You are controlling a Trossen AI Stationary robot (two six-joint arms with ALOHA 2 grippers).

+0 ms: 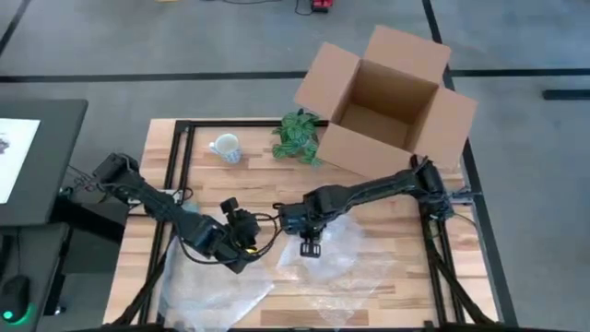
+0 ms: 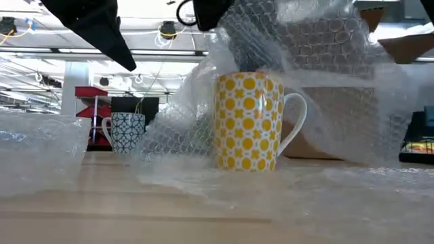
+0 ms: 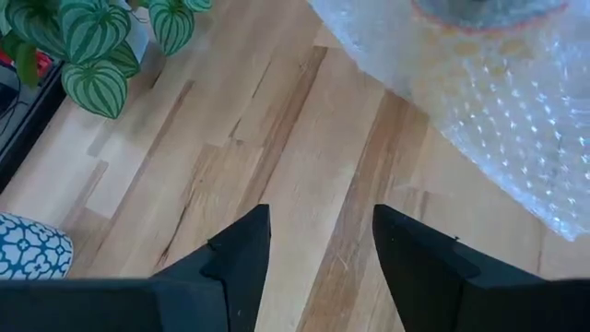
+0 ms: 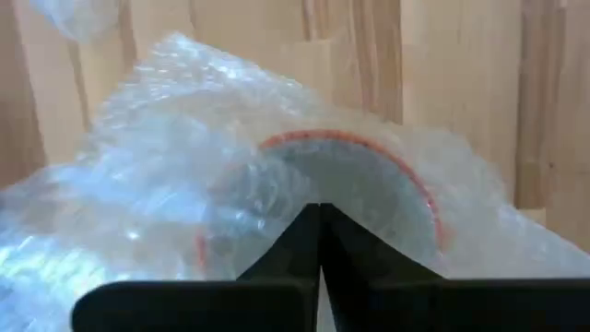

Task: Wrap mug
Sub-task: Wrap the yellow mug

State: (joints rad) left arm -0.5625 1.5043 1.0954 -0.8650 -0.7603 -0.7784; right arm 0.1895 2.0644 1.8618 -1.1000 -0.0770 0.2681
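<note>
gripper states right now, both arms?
Left gripper: open, empty, over bare table.
Right gripper: shut on the bubble wrap, pulling it above the yellow mug.

No text, label, brand, number or sign can be read in any view. The yellow mug [image 2: 249,122] and the blue mug [image 2: 127,131] carry only patterns, the box [image 1: 387,100] shows plain cardboard, and the sheet [image 1: 17,152] at the left edge of the high view bears marks too small to make out.
</note>
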